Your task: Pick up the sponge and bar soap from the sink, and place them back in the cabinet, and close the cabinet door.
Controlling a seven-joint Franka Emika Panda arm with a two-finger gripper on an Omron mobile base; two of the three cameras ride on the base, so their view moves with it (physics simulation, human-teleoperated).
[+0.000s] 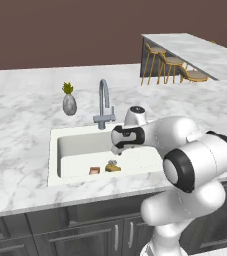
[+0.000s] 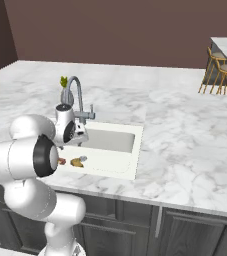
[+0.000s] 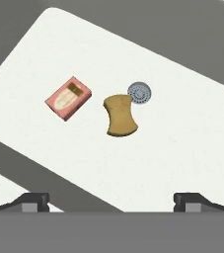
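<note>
The mustard-yellow sponge (image 3: 120, 115) lies on the floor of the cream-white sink (image 1: 75, 142), beside the round drain (image 3: 139, 92). A short way to its left lies the flat pinkish-brown bar soap (image 3: 68, 98), apart from it. Both show small in the base views: sponge (image 1: 113, 168) (image 2: 77, 162) and bar soap (image 1: 94, 170) (image 2: 61, 161). My gripper (image 3: 111, 200) hangs open above the basin, looking down on both, with nothing between its fingertips. The cabinet and the cabinet door are in view below the counter.
A tall grey gooseneck faucet (image 1: 104, 102) stands at the sink's back rim, close to my hand. A small potted plant (image 1: 69, 102) sits on the marble counter behind the sink. Bar stools (image 1: 170, 65) line a far counter. Dark drawers run under the counter.
</note>
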